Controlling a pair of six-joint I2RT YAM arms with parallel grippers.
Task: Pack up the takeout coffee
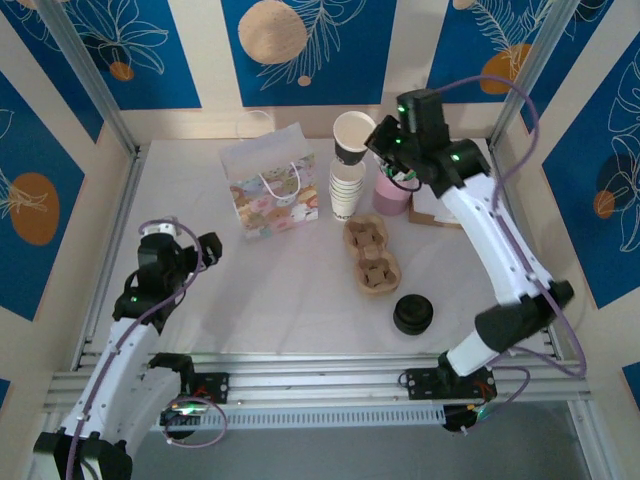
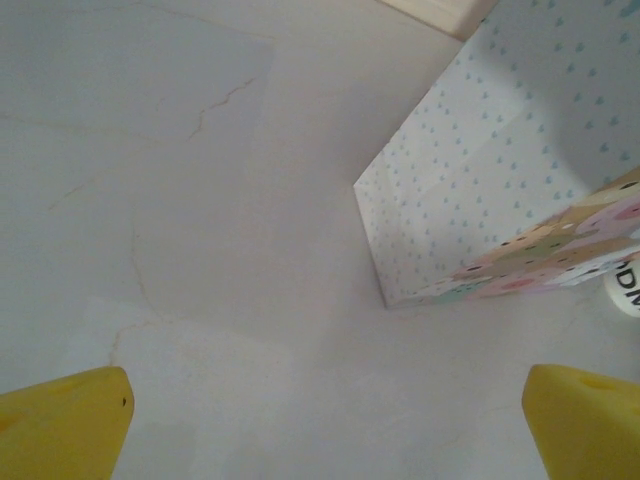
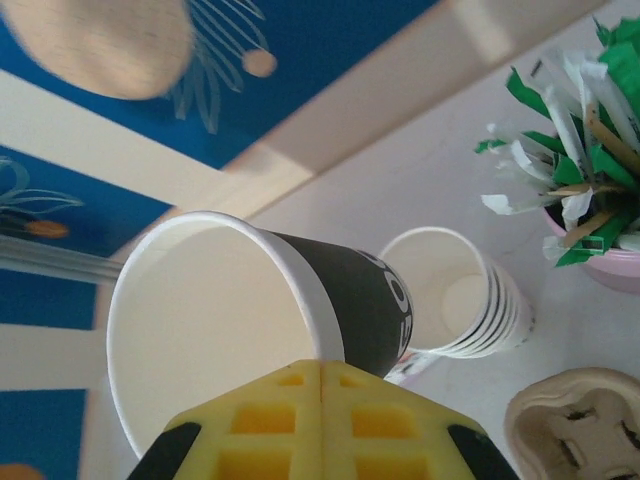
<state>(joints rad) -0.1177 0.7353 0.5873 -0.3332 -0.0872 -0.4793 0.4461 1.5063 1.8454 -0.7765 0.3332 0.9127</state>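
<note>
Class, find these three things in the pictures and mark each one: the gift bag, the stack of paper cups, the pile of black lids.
gift bag (image 1: 270, 205), top view, on its printed front face.
stack of paper cups (image 1: 346, 195), top view, on the stack's side.
pile of black lids (image 1: 412, 314), top view, on the uppermost lid.

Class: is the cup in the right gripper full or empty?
Empty: the cup, pinched by the right gripper, shows a bare white inside, no lid.

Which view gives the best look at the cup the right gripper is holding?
The right wrist view: the cup is close, lidless and empty, with the right gripper pinching its rim. The top view shows it small, by the cup stack.
</note>
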